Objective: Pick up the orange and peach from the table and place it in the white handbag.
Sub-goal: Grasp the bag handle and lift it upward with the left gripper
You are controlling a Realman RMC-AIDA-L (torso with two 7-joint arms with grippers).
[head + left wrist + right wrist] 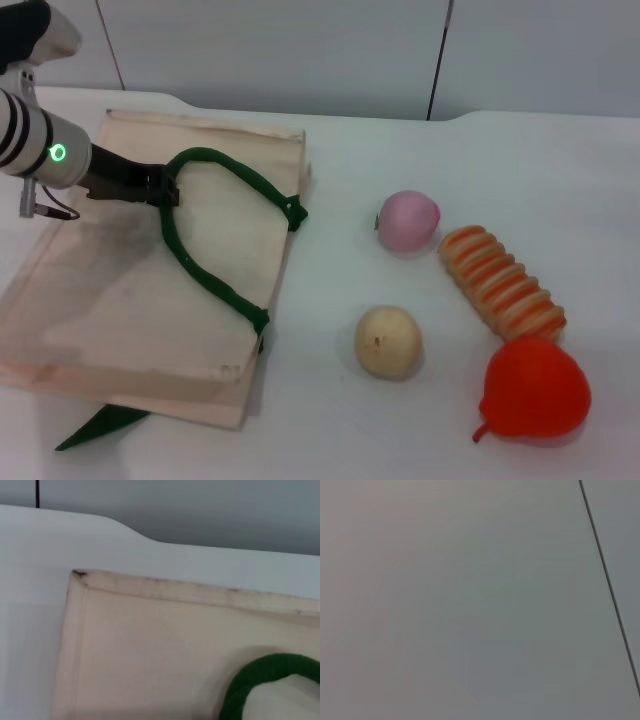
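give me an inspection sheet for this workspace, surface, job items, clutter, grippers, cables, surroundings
surface: white table, bare patches look clean.
job's things: white handbag lies flat on the robot's left side, one green strap handle arching over it; peach and orange sit on the table to the right of the bag, neither in the bag.
clutter: beige round fruit in front of the peach; striped ridged oblong between peach and orange, touching or nearly touching the orange.
grippers: left gripper over the bag at the strap handle, jaws seem closed on it; right gripper not in view.
cables: thin dark lead hanging under the left wrist.
surroundings: grey panelled wall behind the table.
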